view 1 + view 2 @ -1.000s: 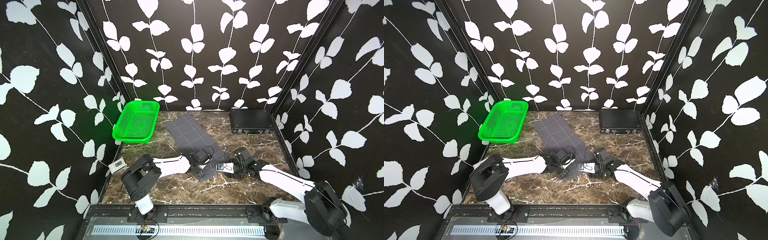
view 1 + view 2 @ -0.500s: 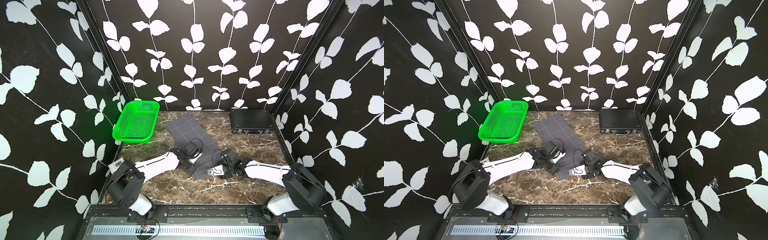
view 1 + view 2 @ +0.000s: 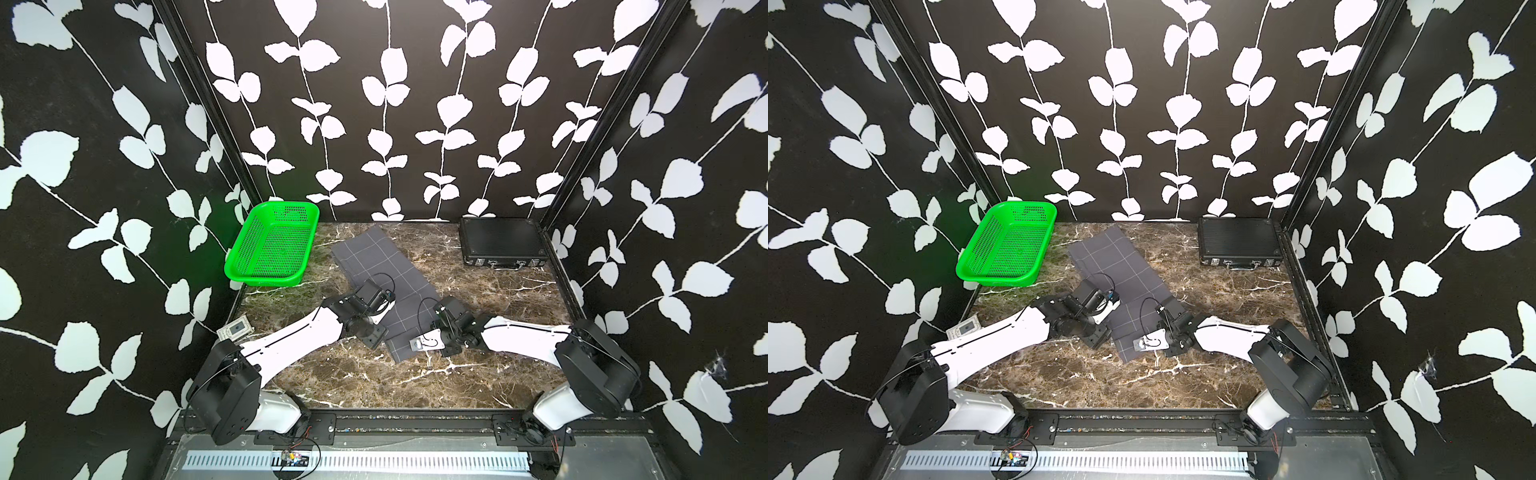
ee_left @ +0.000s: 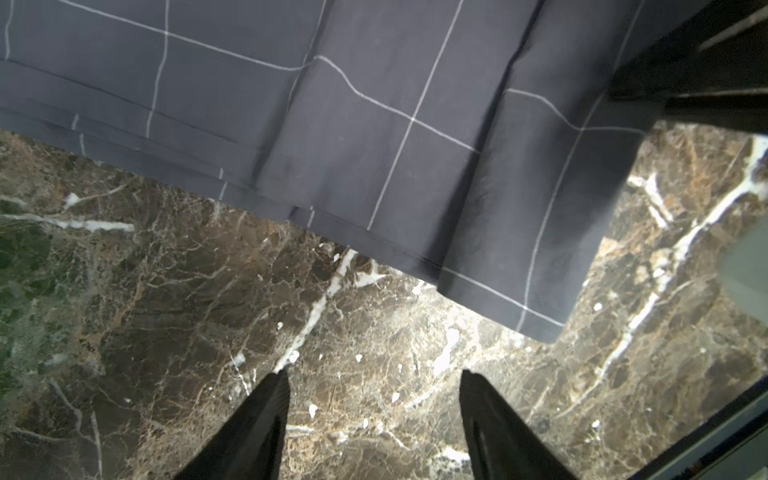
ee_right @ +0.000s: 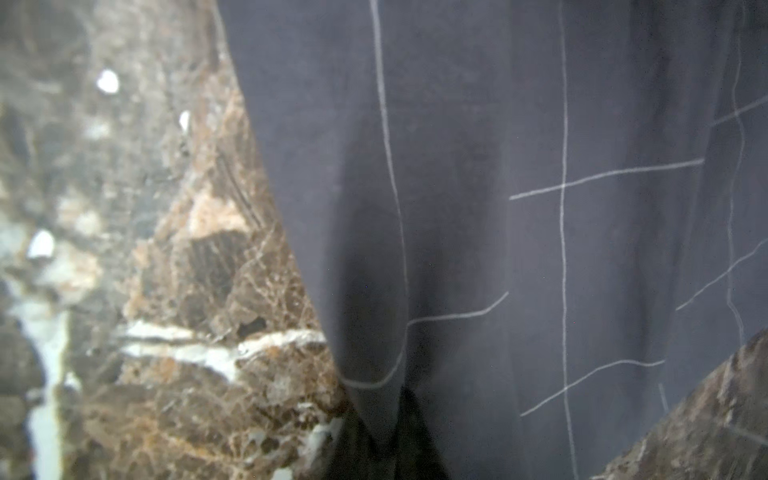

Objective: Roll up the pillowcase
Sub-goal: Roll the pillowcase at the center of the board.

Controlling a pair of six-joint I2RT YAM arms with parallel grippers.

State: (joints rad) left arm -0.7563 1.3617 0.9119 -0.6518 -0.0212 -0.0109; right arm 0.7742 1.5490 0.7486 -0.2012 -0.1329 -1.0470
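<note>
My right gripper [image 5: 388,419] pinches the near edge of the charcoal grid-lined fabric pillowcase [image 3: 376,266]; my left gripper [image 4: 374,378] gapes empty, that edge just ahead.

Grid-lined pillowcase [image 3: 374,262] between green basket [image 3: 266,279] and black case [image 3: 500,241] on marble table [image 3: 374,382]
</note>
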